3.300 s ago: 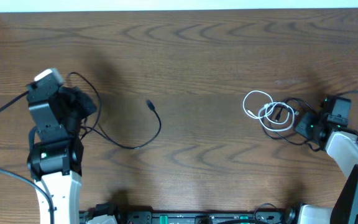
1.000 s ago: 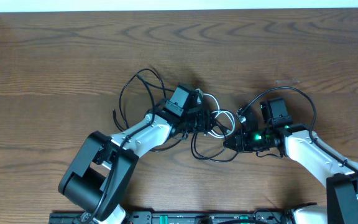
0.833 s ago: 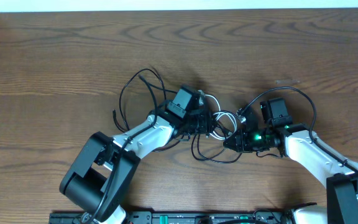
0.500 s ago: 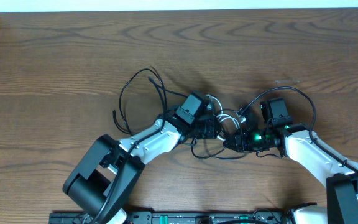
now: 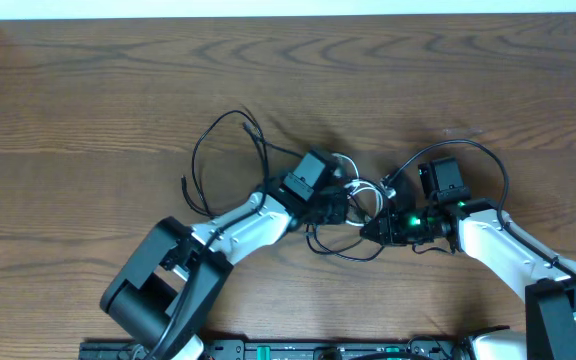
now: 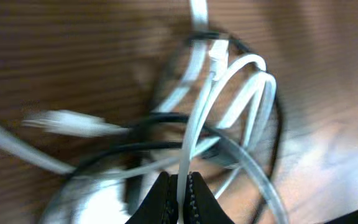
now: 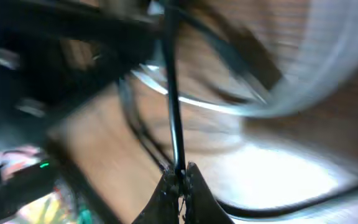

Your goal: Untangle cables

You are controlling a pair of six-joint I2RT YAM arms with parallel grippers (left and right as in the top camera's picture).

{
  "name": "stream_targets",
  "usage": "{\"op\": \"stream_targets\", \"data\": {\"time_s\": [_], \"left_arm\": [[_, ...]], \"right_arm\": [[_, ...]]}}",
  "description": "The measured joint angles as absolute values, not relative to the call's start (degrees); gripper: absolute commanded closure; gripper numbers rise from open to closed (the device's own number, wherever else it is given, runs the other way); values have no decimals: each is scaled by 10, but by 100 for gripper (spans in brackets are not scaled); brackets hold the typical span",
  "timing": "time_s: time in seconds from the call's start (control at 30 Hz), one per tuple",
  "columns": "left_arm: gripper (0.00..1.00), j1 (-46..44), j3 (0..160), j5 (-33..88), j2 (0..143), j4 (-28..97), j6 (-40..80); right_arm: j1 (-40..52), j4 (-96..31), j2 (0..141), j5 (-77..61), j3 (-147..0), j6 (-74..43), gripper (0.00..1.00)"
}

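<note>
The white cable (image 5: 360,190) and the black cable (image 5: 333,249) lie tangled in loose loops at the table's middle. My left gripper (image 5: 340,206) is shut on a strand of the white cable (image 6: 194,130), which runs up between its fingertips (image 6: 180,186). My right gripper (image 5: 373,228) is shut on a strand of the black cable (image 7: 171,106), pinched at its fingertips (image 7: 180,177). The two grippers sit close together, either side of the tangle. The black cable also loops past the white one in the left wrist view (image 6: 166,118).
The thicker black wire of the left arm (image 5: 208,150) loops over the wooden table (image 5: 88,100) to the left of the tangle. The right arm's own wire (image 5: 478,160) arcs above its wrist. The table's far edge runs along the top.
Since 3.3 s ago both arms came to the middle and the cables were brought there. In the last second the left gripper moved right, closer to the right gripper, and shut on the white cable.
</note>
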State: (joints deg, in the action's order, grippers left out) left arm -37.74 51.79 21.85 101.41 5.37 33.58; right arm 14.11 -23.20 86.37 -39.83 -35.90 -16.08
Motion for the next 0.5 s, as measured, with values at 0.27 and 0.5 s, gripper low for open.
{"op": "stream_targets", "data": {"time_s": [0.27, 0.5], "left_arm": [[93, -260, 518, 208, 846, 198, 267], [92, -98, 518, 211, 682, 255, 237]], "right_arm": [[115, -297, 851, -133, -363, -242, 99], [42, -299, 846, -53, -368, -282, 99]]}}
